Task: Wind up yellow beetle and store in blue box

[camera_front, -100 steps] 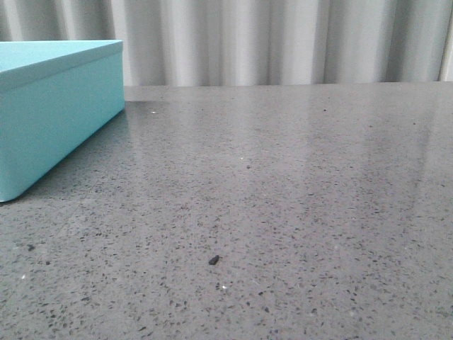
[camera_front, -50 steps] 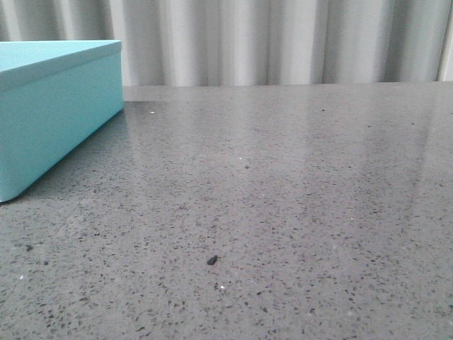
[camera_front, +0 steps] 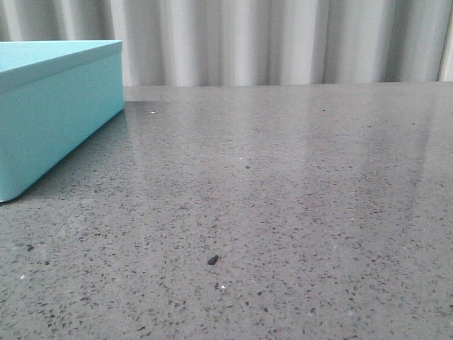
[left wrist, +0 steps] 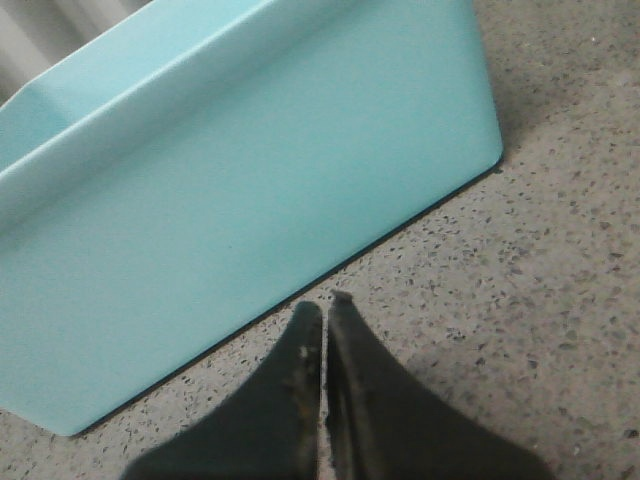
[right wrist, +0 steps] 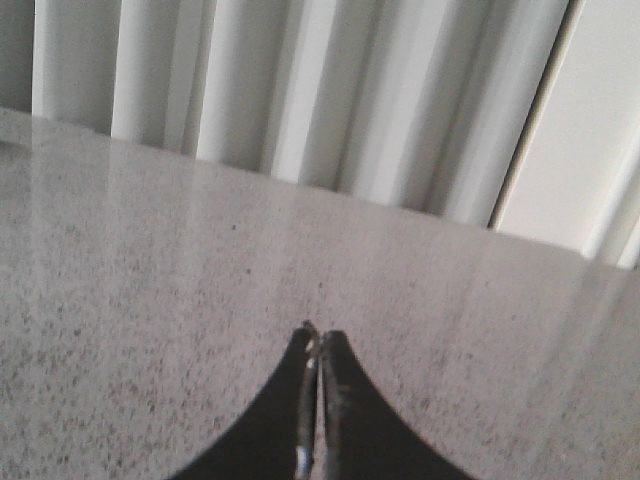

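Note:
The blue box (camera_front: pixel 49 106) stands at the far left of the grey speckled table, with no lid on. It fills most of the left wrist view (left wrist: pixel 230 180). My left gripper (left wrist: pixel 322 305) is shut and empty, its tips close in front of the box's long side, above the table. My right gripper (right wrist: pixel 318 335) is shut and empty above bare table, facing the curtain. Neither gripper shows in the front view. The yellow beetle is out of view in all frames.
A small dark speck (camera_front: pixel 212 260) lies on the table (camera_front: pixel 297 184) near the front middle. A white pleated curtain (camera_front: pixel 283 42) hangs behind the table's far edge; it also shows in the right wrist view (right wrist: pixel 330 90).

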Action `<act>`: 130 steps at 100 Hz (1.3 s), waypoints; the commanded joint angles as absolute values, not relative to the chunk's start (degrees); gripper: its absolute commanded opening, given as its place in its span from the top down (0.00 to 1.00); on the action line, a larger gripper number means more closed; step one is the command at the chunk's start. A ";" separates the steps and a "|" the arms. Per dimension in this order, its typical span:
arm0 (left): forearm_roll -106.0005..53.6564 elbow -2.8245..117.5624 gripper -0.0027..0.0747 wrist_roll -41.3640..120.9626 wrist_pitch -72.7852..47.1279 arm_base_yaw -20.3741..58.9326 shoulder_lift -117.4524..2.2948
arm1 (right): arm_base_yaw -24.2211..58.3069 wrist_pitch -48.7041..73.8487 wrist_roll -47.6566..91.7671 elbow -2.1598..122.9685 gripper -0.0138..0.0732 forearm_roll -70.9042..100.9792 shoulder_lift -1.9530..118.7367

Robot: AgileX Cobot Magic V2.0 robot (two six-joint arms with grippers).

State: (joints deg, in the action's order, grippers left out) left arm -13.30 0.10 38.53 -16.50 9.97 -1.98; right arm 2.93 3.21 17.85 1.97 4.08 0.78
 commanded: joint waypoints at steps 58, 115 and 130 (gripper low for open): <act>-14.11 -1.43 0.99 38.03 -12.56 10.23 -2.54 | 1.57 10.24 17.52 -2.00 0.89 5.70 2.08; -14.11 -1.43 0.99 38.03 -12.56 10.23 -2.54 | 1.57 16.93 17.52 -2.00 0.89 5.70 2.08; -14.11 -1.43 0.99 38.03 -12.56 10.23 -2.54 | 1.57 17.02 17.52 -2.00 0.89 5.70 2.08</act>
